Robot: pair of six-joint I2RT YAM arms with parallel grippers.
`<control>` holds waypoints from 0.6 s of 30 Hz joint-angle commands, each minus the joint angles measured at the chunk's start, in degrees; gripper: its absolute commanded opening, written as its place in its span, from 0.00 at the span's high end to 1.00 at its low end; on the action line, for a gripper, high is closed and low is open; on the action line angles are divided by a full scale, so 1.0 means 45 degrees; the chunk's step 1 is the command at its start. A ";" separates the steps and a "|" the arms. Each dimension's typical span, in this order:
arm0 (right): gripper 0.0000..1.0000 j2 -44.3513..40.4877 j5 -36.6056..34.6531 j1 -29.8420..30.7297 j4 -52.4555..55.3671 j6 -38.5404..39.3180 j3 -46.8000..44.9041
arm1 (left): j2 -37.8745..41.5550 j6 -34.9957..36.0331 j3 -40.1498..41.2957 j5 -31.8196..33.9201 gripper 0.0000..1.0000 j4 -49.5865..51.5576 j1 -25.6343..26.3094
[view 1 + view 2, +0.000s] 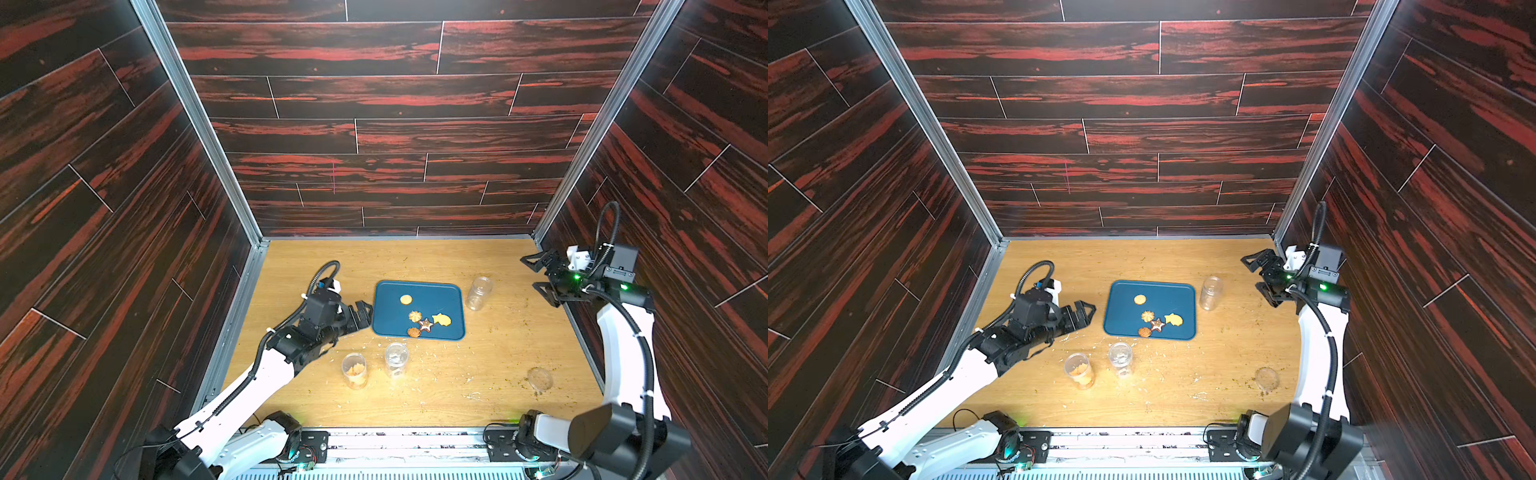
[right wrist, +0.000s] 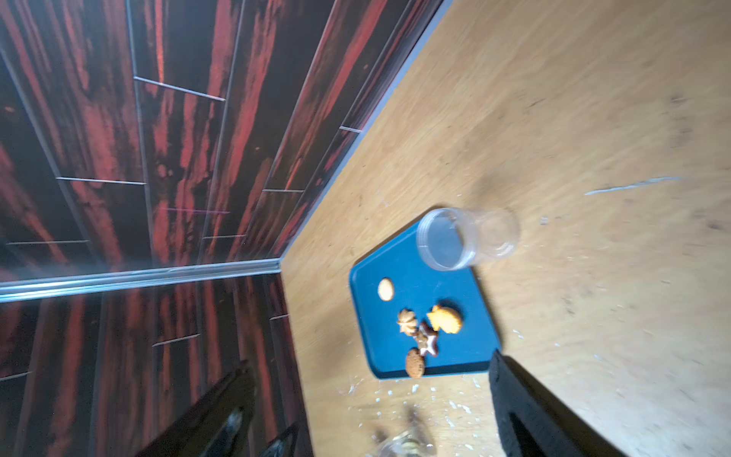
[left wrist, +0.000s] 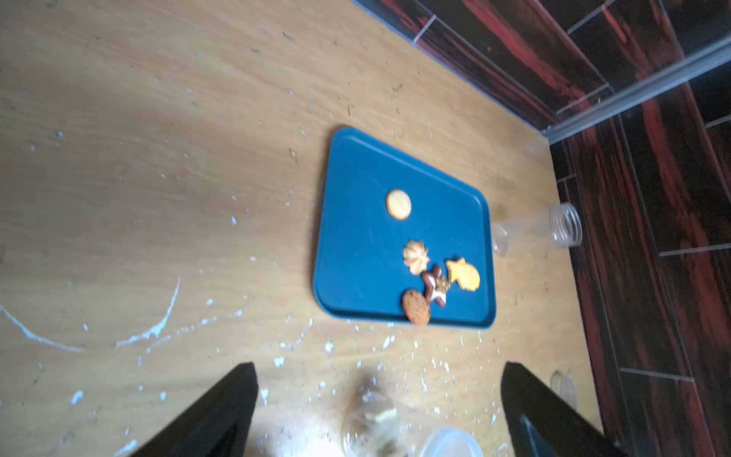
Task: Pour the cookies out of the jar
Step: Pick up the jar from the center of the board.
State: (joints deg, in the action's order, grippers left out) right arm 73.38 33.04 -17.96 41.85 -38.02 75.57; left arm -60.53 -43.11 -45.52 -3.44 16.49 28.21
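Cookies out, claws idle. My left claw [image 1: 365,314] stands with its jaws spread wide and nothing between them. Its fingertips are just beside the short edge of the blue tray [image 1: 388,320], but raised clear of it. Straight ahead of that claw, on the tray, lie the cookies [image 1: 425,324], five in all. A pale round cookie [image 1: 406,299] sits apart from the rest. The other four form a loose cluster: a swirl [image 1: 414,316], a brown star [image 1: 425,325] with white icing, a yellow fish shape [image 1: 441,319] and a dark round cookie [image 1: 413,332] resting on the tray's rim. In the left wrist view the star touches the dark round cookie.

My right claw [image 1: 528,272] hangs raised by the side wall [image 1: 685,208], its jaws also wide apart and gripping nothing. Between it and the tray, just beside the tray's far short edge, the empty jar [image 1: 478,293] stands upright with its mouth up, apart from both claws.

Behind the left claw and off to one side, toward the arm bases, two more containers stand upright near each other. One is a jar of biscuit pieces [image 1: 354,371]; the other is a third jar [image 1: 396,358] whose contents I cannot make out. A clear lid [image 1: 540,379] lies flat on the wooden table [image 1: 311,266], well apart from the right claw and back toward that arm's base. Pale crumbs [image 3: 158,332] litter the table beside the tray.
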 commanded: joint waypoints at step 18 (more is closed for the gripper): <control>0.06 0.3798 0.1201 0.1441 -0.4087 -0.0133 0.1857 | -0.3654 0.1287 -0.2285 -0.0209 0.00 -0.1690 -0.0449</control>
State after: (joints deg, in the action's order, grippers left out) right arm 86.17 36.80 -14.59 27.33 -40.29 78.08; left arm -74.85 -38.79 -51.24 -4.14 10.59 26.59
